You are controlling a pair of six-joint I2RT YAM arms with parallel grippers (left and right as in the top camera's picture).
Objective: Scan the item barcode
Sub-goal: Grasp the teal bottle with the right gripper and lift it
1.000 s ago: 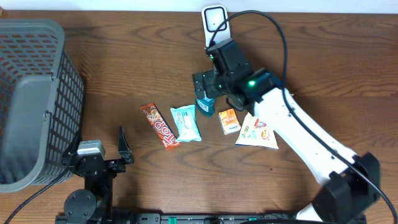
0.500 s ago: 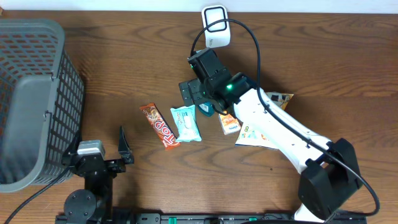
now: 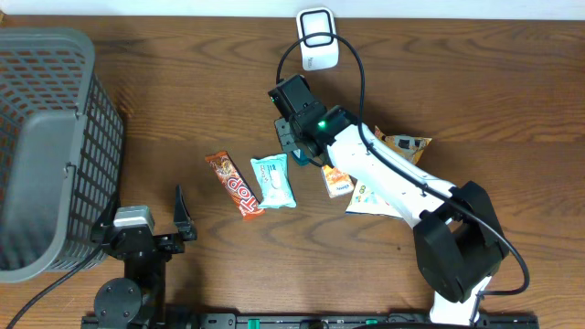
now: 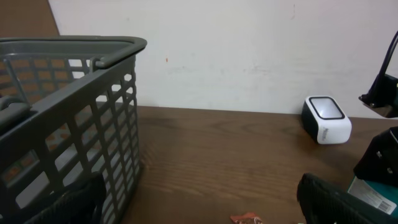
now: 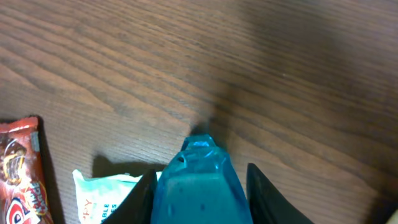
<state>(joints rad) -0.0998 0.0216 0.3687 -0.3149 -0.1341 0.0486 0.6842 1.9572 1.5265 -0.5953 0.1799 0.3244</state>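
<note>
Fingers (image 5: pixel 145 194) of the right gripper (image 5: pixel 202 175) close on both sides of the teal bottle (image 5: pixel 199 186), gripping it near the middle of the table (image 3: pixel 475 82), toward the far edge (whether it rests on the wood I cannot tell). A white scanner (image 3: pixel 317 38) stands at that far edge, near the bottle. Just beside it toward the near edge lie a pale blue packet (image 3: pixel 274 180) and a red bar (image 3: pixel 236 185). The left gripper (image 4: pixel 199 208) waits at the near edge with fingers spread wide, next to the grey basket (image 3: pixel 46 146).
</note>
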